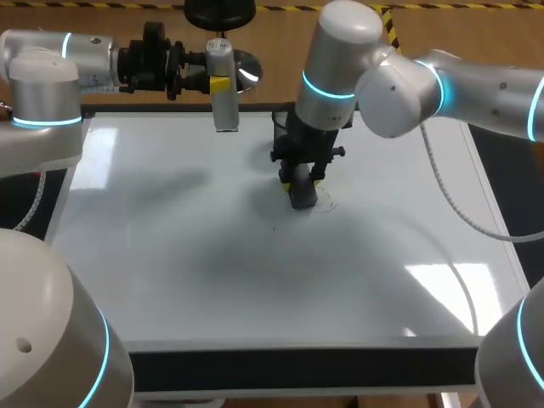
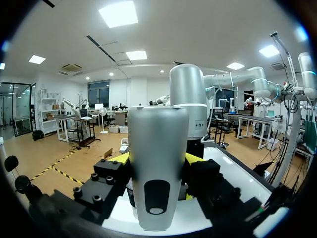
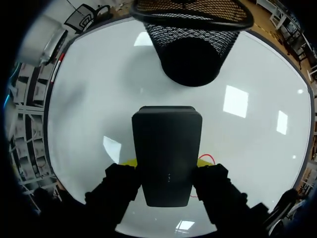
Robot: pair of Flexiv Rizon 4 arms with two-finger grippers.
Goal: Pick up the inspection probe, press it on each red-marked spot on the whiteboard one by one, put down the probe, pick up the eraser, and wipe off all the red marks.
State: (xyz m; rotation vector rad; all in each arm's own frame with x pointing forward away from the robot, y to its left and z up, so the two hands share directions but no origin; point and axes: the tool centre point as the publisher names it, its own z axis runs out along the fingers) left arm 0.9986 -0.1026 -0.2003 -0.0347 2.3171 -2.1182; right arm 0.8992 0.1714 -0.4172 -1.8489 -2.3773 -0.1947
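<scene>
— Black eraser (image 3: pixel 167 153) lies flat on the whiteboard (image 1: pixel 212 272), clamped from both sides by the right gripper (image 3: pixel 167 164), over a thin red mark (image 3: pixel 208 159). What could spoil this?
— Too light a press, I judge, and the curl of red beside the eraser survives the stroke. Pushed far ahead, the eraser could knock the mesh basket (image 3: pixel 190 44).
— And the probe (image 2: pixel 157 168)?
— Upright at the board's far edge, with the left gripper (image 1: pixel 217 83) closed around it, well apart from the wiping.
— Which view helps most?
— The right wrist view shows the red line plainly and the head view barely does, yet only the head view places both arms.
</scene>
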